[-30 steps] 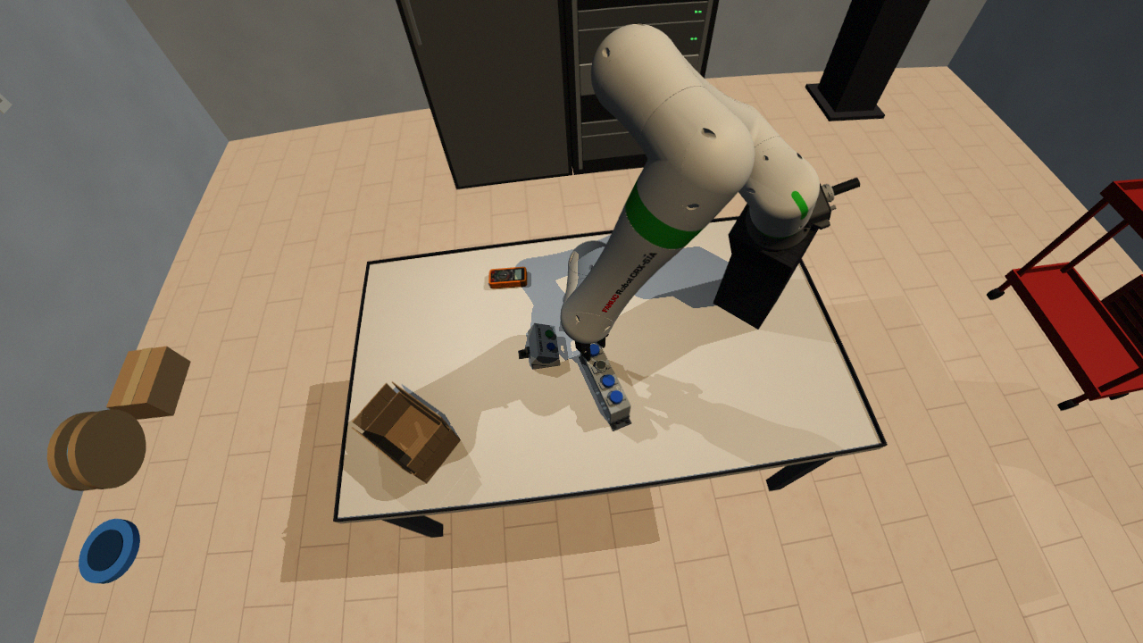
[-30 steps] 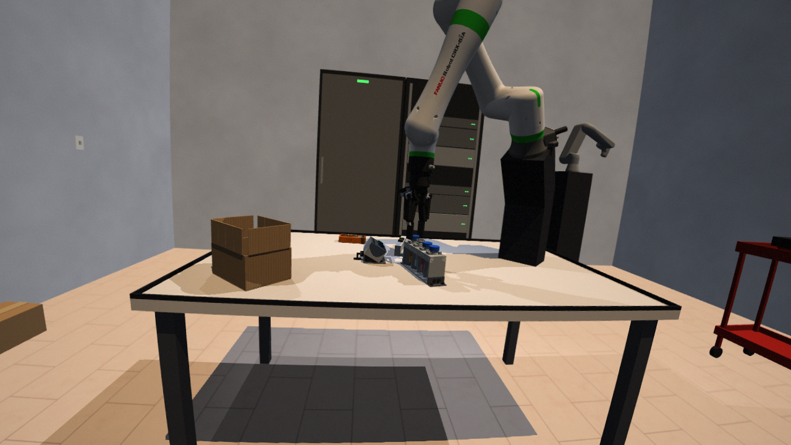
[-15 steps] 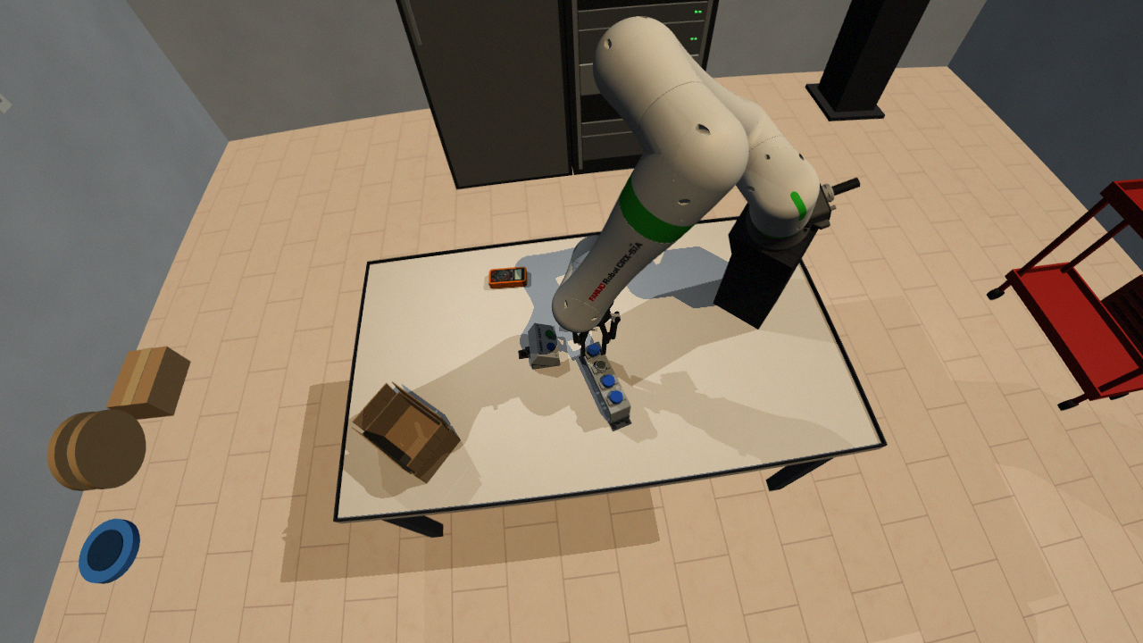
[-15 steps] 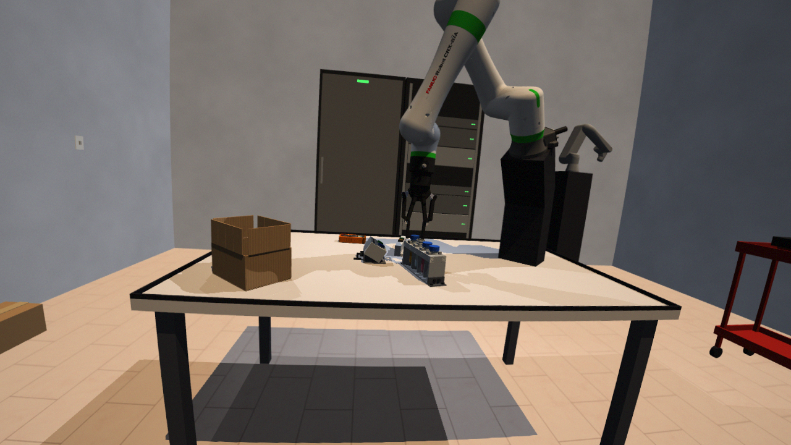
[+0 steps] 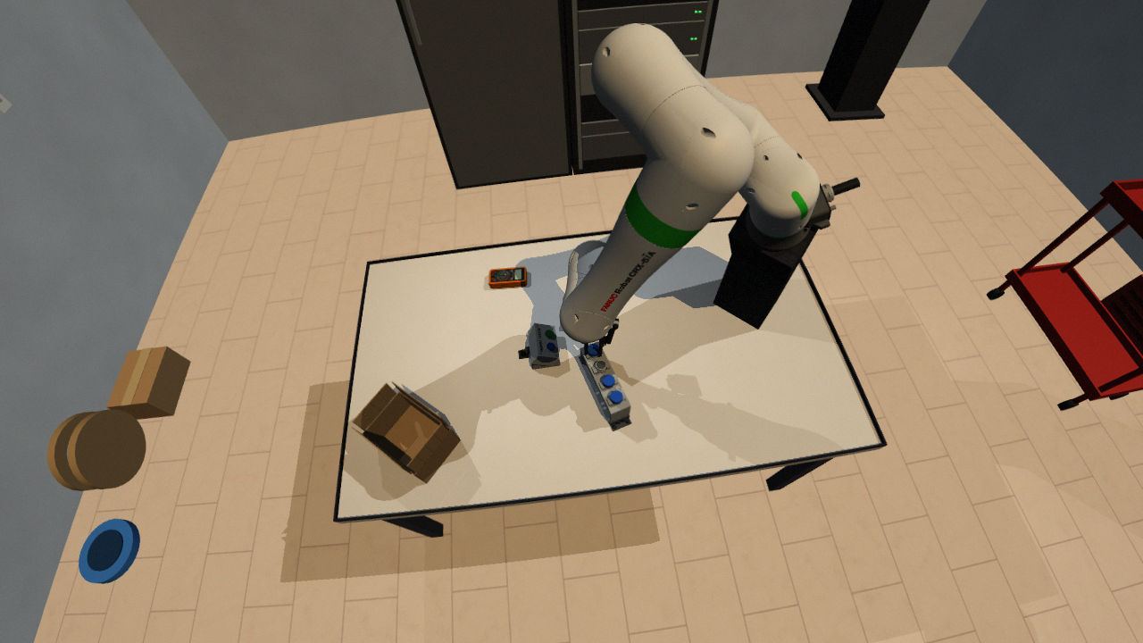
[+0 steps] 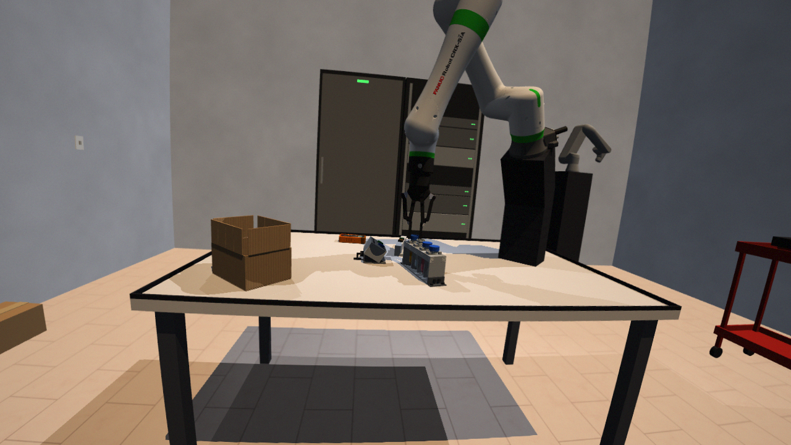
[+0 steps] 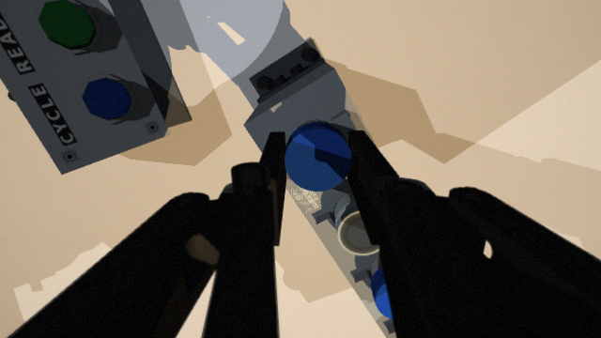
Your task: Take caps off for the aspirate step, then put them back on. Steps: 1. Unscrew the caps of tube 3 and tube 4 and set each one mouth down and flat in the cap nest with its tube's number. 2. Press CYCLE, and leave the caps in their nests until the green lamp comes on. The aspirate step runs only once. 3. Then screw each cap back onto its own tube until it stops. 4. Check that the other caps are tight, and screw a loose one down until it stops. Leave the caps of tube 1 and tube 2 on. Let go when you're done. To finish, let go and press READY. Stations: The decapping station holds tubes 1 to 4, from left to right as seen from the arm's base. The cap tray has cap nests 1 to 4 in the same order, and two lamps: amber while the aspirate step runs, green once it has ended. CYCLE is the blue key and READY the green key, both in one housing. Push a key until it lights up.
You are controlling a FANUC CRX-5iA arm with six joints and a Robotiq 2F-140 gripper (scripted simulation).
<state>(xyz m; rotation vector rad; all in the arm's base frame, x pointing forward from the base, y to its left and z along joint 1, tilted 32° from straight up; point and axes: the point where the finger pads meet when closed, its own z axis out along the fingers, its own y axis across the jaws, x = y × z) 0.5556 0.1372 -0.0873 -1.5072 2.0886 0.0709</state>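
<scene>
Black two-finger gripper point(image 7: 317, 157) clamped on a round blue screw cap point(image 7: 317, 156) above the grey decapping station point(image 5: 604, 393), an uncapped tube mouth point(image 7: 358, 233) at five o'clock, grey key housing point(image 7: 52, 80) at ten o'clock.

The arm point(image 5: 679, 152) has thick, rounded off-white links with small dark screw recesses dotted over the shells. A bright green band point(image 5: 660, 221) rings one link, a second green ring point(image 6: 526, 136) circles the link above the black pedestal point(image 6: 525, 221), and a short green strip point(image 5: 798, 203) marks the shoulder. Red and black "FANUC Robot CRX-5iA" lettering point(image 6: 448, 63) runs along the forearm. The gripper point(image 7: 315, 155) is black, with slim linked fingers.
</scene>
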